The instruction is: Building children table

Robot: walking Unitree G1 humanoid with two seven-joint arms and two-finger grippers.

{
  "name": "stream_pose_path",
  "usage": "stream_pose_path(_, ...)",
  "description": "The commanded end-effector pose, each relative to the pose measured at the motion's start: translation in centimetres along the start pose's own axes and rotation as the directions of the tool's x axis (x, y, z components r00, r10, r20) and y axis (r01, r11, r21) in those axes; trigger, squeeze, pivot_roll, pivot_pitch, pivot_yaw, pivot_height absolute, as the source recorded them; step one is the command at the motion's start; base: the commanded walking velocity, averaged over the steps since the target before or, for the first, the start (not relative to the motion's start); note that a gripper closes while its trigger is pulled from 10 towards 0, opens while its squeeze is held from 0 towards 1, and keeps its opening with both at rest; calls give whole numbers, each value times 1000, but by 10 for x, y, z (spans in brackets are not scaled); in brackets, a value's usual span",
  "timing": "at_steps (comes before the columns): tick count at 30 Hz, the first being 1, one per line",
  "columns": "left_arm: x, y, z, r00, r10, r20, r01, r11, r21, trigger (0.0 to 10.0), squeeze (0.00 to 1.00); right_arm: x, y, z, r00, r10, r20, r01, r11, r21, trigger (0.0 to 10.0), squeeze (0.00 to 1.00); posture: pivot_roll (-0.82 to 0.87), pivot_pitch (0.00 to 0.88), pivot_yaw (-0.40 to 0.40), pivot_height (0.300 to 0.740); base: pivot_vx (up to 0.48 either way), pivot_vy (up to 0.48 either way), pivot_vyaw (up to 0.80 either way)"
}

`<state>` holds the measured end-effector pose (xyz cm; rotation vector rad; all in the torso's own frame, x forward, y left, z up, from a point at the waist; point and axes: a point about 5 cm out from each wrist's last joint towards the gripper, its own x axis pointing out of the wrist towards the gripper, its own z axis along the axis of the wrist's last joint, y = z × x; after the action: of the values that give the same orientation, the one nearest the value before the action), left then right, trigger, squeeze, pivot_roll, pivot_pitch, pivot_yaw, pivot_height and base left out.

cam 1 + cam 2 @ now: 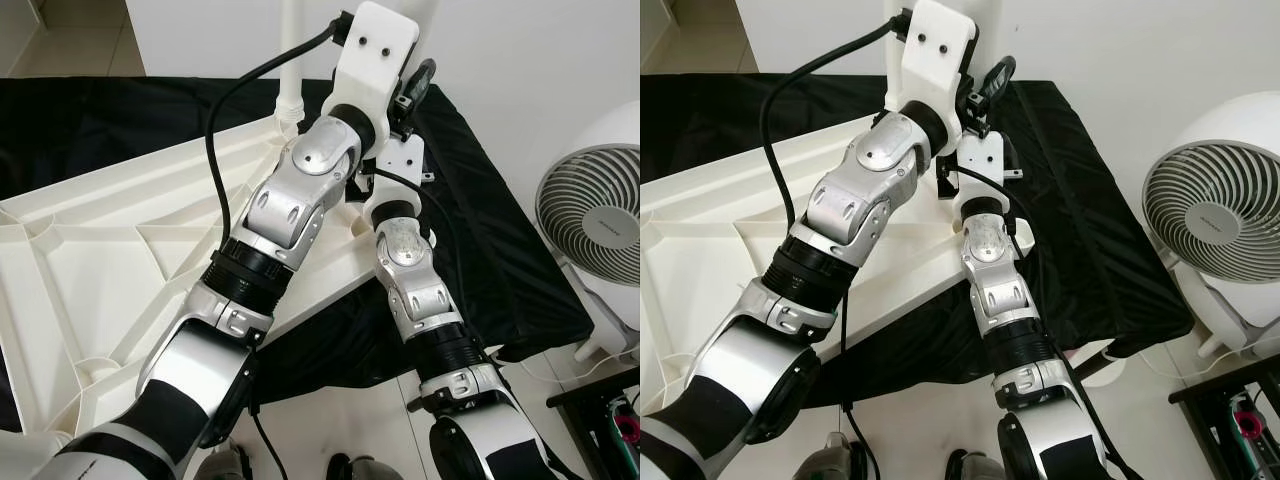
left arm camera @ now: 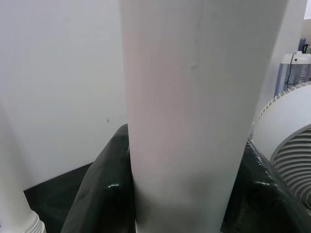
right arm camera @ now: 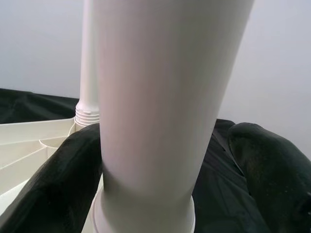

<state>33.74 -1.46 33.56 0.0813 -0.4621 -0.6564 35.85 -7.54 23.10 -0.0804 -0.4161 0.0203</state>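
The white table top [image 1: 100, 250] lies upside down on a black cloth [image 1: 480, 230], its ribs facing up. One white leg [image 1: 291, 50] stands screwed into the far corner. Both my arms reach to the far right corner, where a second white leg [image 2: 184, 97] stands upright. My left gripper [image 2: 184, 136] is shut on this leg, with a black finger [image 2: 102, 194] pressed to each side. My right gripper [image 3: 167, 127] sits lower, around the same leg [image 3: 160, 97] just above its collar. One right finger [image 3: 68, 179] touches it and the other stands slightly off.
A white fan [image 1: 595, 220] stands on the floor to the right of the cloth-covered surface. A dark shelf [image 1: 610, 410] is at the bottom right. A white wall lies close behind the far edge. My own crossed arms cover the right corner.
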Motion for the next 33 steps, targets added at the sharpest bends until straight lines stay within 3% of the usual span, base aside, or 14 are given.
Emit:
stream_pose_path(1,2,-2,-2,998,58,-13,-58,998,-4,10000,0,3,2,9,998,3,61,-4,1000,18,10000,0,77,123,-75,740,0,0,0)
stream_pose_path(2,3,-1,0,998,55,-6,-55,998,-15,10000,0,3,1,15,993,4,115,-14,996,88,10000,0,81,122,-76,740,0,0,0)
stream_pose_path(3,3,-1,1,998,56,-3,-56,998,-22,10000,0,3,1,16,992,4,126,-17,995,103,10000,0,82,122,-75,740,0,0,0)
stream_pose_path(19,4,2,4,997,70,13,-69,997,-27,10000,0,4,-3,12,992,-25,127,13,996,91,10000,0,85,120,-84,740,0,0,0)
stream_pose_path(20,5,2,4,997,70,13,-70,997,-27,10000,0,5,-3,12,991,-28,133,16,996,86,9412,0,82,119,-84,740,0,0,0)
stream_pose_path(21,5,2,4,997,70,13,-70,997,-28,10000,0,6,-4,12,990,-27,139,15,996,85,4627,0,83,118,-85,740,0,0,0)
stream_pose_path(22,5,2,4,997,70,13,-70,997,-28,10000,0,6,-4,12,990,-27,139,15,996,85,4627,0,83,118,-85,740,0,0,0)
stream_pose_path(23,5,2,4,997,69,14,-69,997,-29,10000,0,6,-4,12,989,-29,142,17,996,87,2235,0,82,118,-84,740,0,0,0)
stream_pose_path(26,5,1,4,998,68,15,-68,997,-30,10000,0,6,-5,12,989,-30,144,17,996,88,2314,0,83,118,-84,740,0,0,0)
stream_pose_path(27,5,1,5,998,67,16,-67,997,-31,10000,0,7,-6,12,989,-35,146,22,996,87,0,0,83,116,-84,740,0,0,0)
stream_pose_path(33,5,0,6,998,66,20,-65,997,-32,10000,0,8,-8,11,989,-59,137,45,994,102,0,0,85,114,-86,740,0,0,0)
